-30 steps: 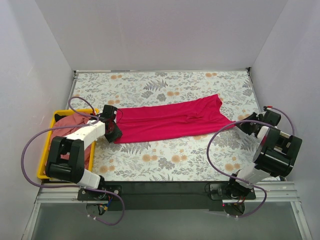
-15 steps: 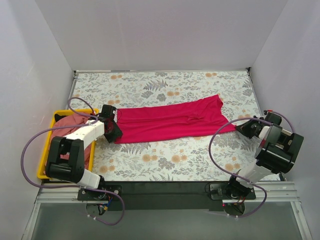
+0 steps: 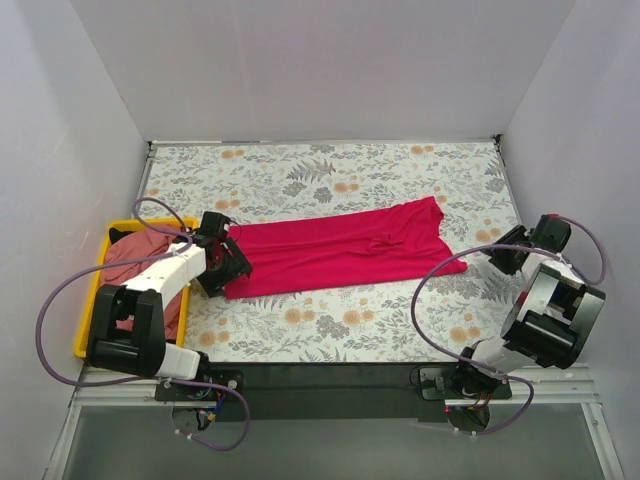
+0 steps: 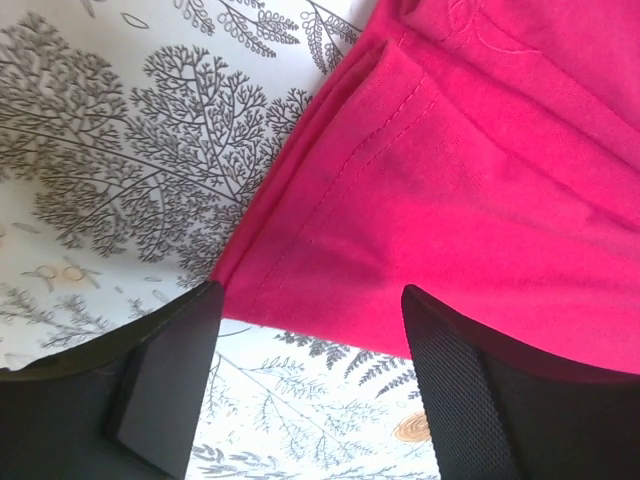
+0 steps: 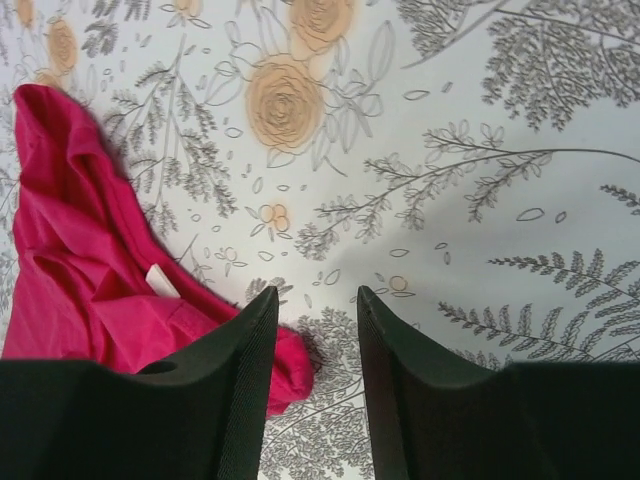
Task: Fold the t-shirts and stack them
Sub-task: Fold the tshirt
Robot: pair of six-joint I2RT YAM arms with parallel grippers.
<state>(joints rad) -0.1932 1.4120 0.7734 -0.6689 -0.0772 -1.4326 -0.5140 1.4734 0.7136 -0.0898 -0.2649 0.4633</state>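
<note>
The bright magenta-red t-shirt point(image 3: 340, 248) lies as a long folded strip across the table. My left gripper point(image 3: 228, 270) is open at its left end, fingers either side of the hemmed corner point(image 4: 330, 250), holding nothing. My right gripper point(image 3: 502, 258) is open and empty, just right of the shirt's right tip point(image 5: 285, 365); a small white tag point(image 5: 161, 281) shows on the cloth there. The dusty salmon-pink t-shirt point(image 3: 130, 262) lies crumpled in the yellow bin.
The yellow bin point(image 3: 84, 322) stands at the left edge beside the left arm. White walls enclose the floral table point(image 3: 330, 175) on three sides. Purple cables loop from both arms.
The right gripper let go of the shirt's right end and drew back to the right. The shirt slid a little left and down, and the left gripper opened at its left end.
</note>
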